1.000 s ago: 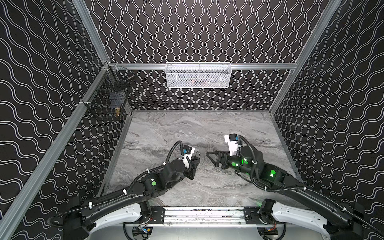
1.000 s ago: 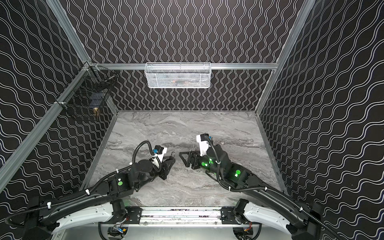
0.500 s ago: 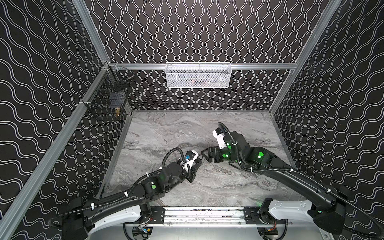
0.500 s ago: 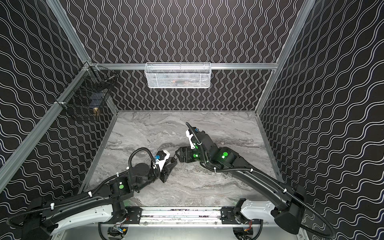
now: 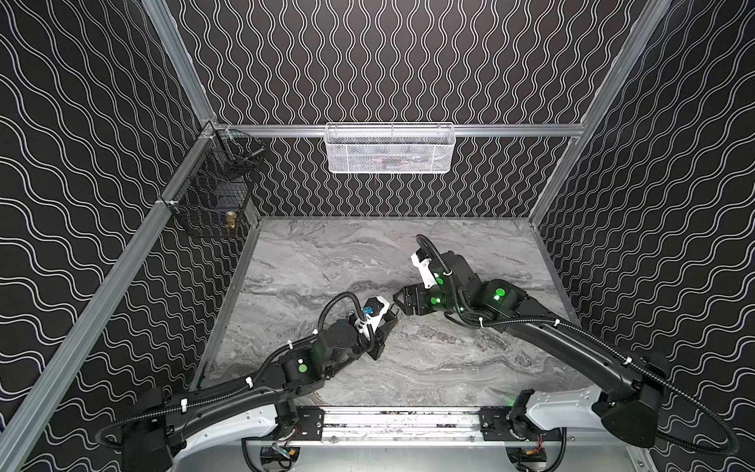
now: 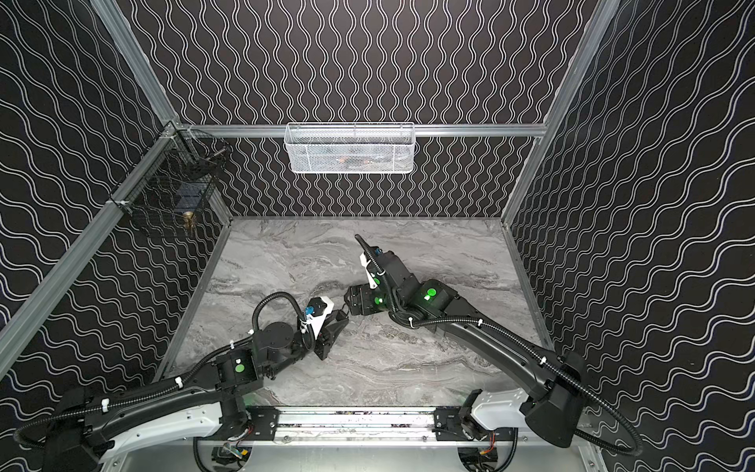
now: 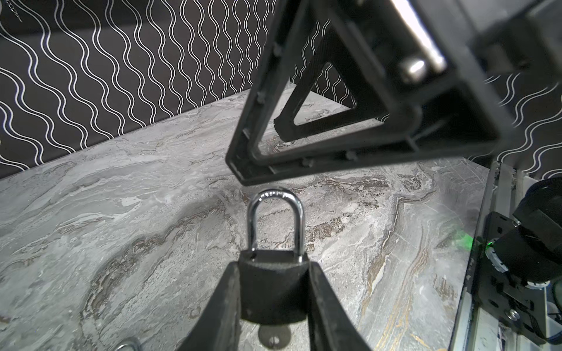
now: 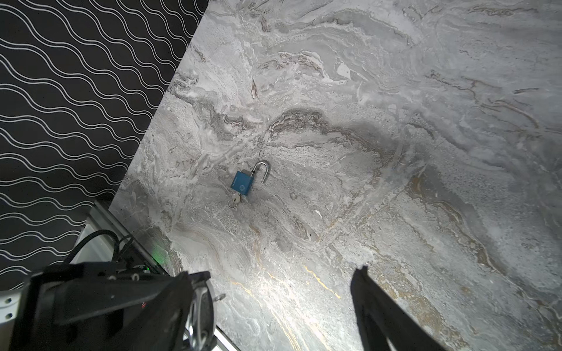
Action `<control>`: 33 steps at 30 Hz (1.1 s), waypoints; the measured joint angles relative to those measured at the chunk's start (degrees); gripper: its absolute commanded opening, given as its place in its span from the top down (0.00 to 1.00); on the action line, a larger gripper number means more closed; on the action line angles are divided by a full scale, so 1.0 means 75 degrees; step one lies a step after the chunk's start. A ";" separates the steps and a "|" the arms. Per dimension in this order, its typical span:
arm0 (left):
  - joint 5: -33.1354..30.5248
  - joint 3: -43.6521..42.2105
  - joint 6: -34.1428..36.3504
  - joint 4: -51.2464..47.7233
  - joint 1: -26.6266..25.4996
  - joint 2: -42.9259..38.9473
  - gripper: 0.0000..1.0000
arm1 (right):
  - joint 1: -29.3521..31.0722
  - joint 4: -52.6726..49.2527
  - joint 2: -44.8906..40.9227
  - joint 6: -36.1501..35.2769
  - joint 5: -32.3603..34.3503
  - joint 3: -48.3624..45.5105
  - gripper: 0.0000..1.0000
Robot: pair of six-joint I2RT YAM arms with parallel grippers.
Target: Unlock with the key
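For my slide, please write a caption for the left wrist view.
Left gripper holds a black padlock, shackle closed; the open right gripper hovers near it.

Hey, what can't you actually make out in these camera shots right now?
The key beneath the black padlock: left wrist view, cut off by the bottom edge; whether it is inserted is unclear.
Black padlock: both top views, hidden by the left gripper.
Contents of the white basket: both top views, blurred behind mesh.

Two padlocks; two keys; two arms; one white basket.
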 measured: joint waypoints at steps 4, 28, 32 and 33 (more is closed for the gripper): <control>-0.0012 0.0000 0.0000 0.0000 0.0000 -0.0003 1.00 | -0.0029 -0.0157 0.0149 -0.0061 0.0131 0.0140 0.17; -0.0163 -0.0020 0.0003 0.0254 0.0000 0.0216 1.00 | -0.0221 -0.0385 0.0595 -0.0446 -0.0321 0.0367 0.16; -0.0219 -0.0061 0.0003 0.0271 0.0000 0.0160 1.00 | -0.0466 -0.0463 0.0595 -0.0425 -0.0262 0.0361 0.16; -0.0227 -0.0079 0.0003 0.0280 0.0000 0.0143 1.00 | -0.0513 -0.0466 0.0589 -0.0425 -0.0259 0.0338 0.16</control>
